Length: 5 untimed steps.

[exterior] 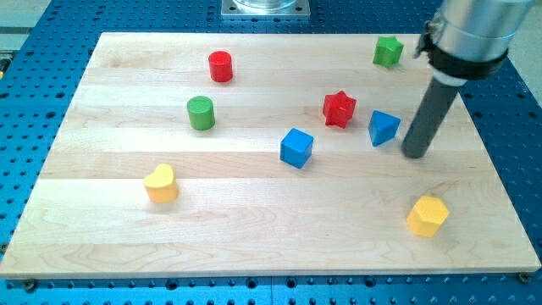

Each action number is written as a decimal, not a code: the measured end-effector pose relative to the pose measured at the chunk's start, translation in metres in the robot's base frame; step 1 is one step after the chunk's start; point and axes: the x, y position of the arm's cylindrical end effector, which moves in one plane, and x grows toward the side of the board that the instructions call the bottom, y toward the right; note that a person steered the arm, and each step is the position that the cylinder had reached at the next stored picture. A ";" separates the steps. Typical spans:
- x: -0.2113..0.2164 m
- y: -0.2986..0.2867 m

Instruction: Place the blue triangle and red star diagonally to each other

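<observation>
Beside my tip point(415, 154), blue triangle point(383, 128) tilts; red star point(339, 108) up-left.

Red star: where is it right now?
The red star sits right of the board's centre, just up and to the view's left of the blue triangle, with my tip on the triangle's far right.

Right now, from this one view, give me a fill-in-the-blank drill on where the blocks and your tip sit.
The red star lies to the view's ____ of the blue triangle.
My tip rests just to the view's ____ of the blue triangle.
The block nearest the view's bottom right corner is the ____ hexagon.
The blue cube lies below and to the view's ____ of the red star.

Missing words: left; right; yellow; left
</observation>
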 end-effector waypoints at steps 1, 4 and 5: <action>-0.004 -0.019; -0.105 -0.006; -0.134 -0.006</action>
